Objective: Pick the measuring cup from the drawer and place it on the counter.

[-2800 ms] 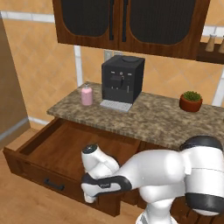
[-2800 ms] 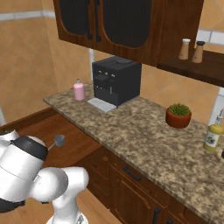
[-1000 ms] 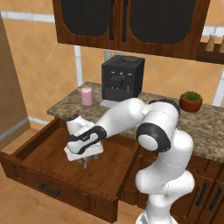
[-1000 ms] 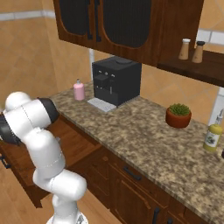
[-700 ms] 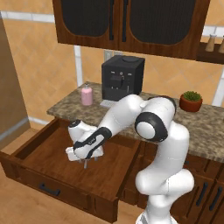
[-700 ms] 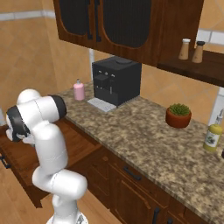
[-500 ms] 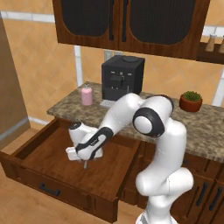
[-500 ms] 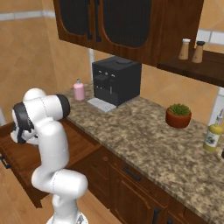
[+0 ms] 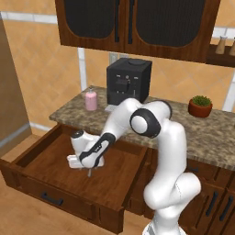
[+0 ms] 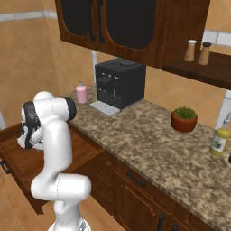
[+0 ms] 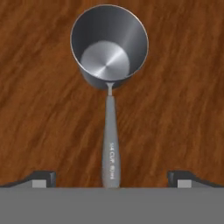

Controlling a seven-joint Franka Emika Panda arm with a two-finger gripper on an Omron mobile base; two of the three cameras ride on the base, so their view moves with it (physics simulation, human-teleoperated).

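- The measuring cup (image 11: 109, 46) is a small silver-grey metal cup, standing upright on the drawer floor with its open mouth up and nothing in it. Its thin straight handle lies level and carries tiny engraved lettering too small to read.
- The drawer (image 9: 50, 197) is wide, shallow and of dark reddish-brown wood, pulled well out from under the desk, with a small black bar handle on its front panel. Its wood-grain floor is bare around the cup.
- The desk (image 10: 149, 144) is a long speckled brown-grey granite slab over dark wooden cabinets, above and behind the open drawer.
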